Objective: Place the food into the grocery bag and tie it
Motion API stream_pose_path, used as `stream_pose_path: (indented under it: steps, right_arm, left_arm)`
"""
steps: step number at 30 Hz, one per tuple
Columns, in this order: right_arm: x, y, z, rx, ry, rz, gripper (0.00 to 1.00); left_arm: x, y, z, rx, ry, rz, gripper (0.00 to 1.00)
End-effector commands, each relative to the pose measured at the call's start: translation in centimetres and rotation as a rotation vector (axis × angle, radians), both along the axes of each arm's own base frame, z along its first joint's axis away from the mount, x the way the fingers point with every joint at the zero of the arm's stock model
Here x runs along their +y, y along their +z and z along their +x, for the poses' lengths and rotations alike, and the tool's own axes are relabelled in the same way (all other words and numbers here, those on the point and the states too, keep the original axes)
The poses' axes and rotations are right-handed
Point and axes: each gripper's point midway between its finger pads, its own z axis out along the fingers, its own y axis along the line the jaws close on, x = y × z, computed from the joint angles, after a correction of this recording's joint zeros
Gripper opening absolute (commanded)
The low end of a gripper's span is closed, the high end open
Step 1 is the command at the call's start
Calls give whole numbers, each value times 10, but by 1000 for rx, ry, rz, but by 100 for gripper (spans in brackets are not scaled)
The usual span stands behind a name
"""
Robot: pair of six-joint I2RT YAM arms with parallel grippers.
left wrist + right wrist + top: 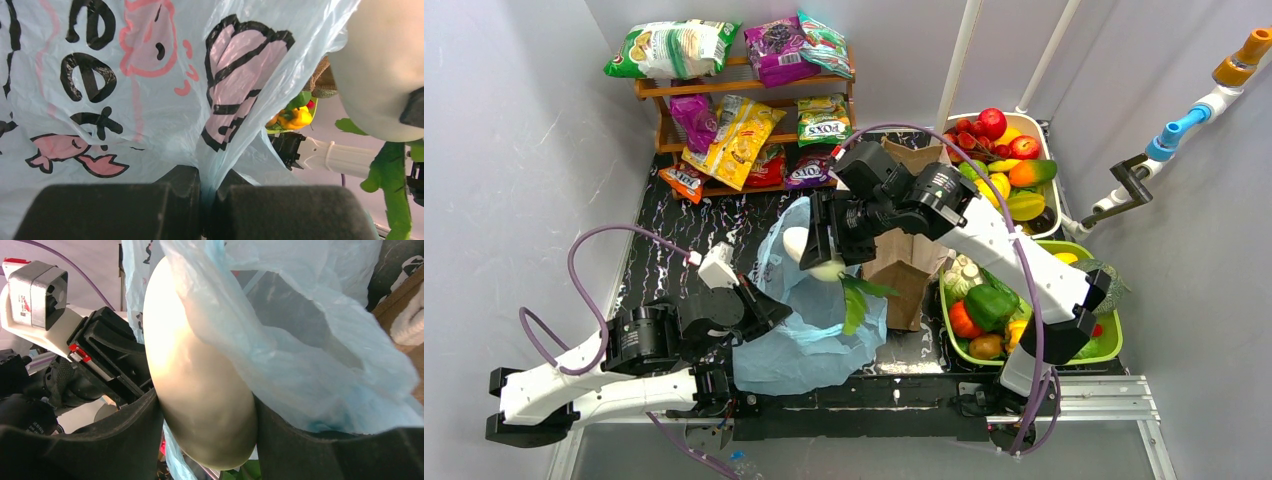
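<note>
Reading on packets: "FOXS" in white on a green and a purple foil snack packet [824, 120], on the wooden shelf rack [659, 88] at 11 o'clock of the overhead view; most other packets' print is too small to read.
Bag print: bold black letters and pink cartoon shapes outlined in black on the thin translucent light-blue plastic bag [150, 125]; folds cut the word off.
Surface: black surface with white marbled veins [649, 265].
Room: plain pale grey walls on three sides; white pipes [959, 50] at 1 o'clock.
Bins: green plastic tray [1114, 340] at 4 o'clock holds peppers and other vegetables; cream tub [1034, 122] at 1 o'clock holds red and yellow fruit.
Paper bag: stiff brown paper bag [909, 270] upright at centre, just at 3 o'clock of the blue bag.
Bag place: crumpled on the surface at 6 to 7 o'clock of centre [809, 345].
Left fingers [125, 210]: pressed together on a fold of the bag's film, at the bag's 9 o'clock edge.
Right fingers [100, 450]: spread round a glossy cream rounded vegetable with green leaves [200, 390], gripping both its sides above the blue bag; film lies over one flank.
</note>
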Motion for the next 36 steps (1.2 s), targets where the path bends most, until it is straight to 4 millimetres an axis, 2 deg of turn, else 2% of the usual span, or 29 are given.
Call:
stream_pose_path:
  steps: [1, 5, 8, 10, 17, 22, 24, 27, 29, 33, 36]
  right_arm:
    - [15, 5, 0, -3, -18, 40, 43]
    - [27, -1, 1, 2, -4, 54, 47]
    - [36, 1, 0, -9, 22, 84, 67]
    - [42, 7, -4, -22, 59, 123, 72]
    - [53, 17, -18, -38, 152, 183, 82]
    - [50, 30, -23, -72, 182, 199, 85]
    - [40, 35, -20, -115, 172, 181, 86]
    - [13, 41, -8, -218, 113, 112, 87]
    - [-12, 42, 10, -312, 24, 32, 88]
    - [-64, 41, 28, -414, -97, -88, 89]
    - [-113, 37, 42, -445, -250, -169, 90]
  left_arm:
    - [7, -1, 4, -10, 37, -1, 0]
    - [7, -4, 4, -5, 38, -8, 0]
    - [7, -6, 2, 2, 39, -14, 0]
    - [9, -7, 2, 2, 42, -22, 0]
    - [13, -9, 2, 4, 53, -34, 0]
    - [14, -10, 1, 5, 55, -35, 0]
    - [15, -9, 1, 5, 56, -36, 0]
    - [16, -10, 1, 4, 57, -33, 0]
    - [16, -10, 1, 3, 58, -36, 0]
    - [16, -10, 2, 0, 58, -34, 0]
    - [17, -10, 2, -1, 57, -30, 0]
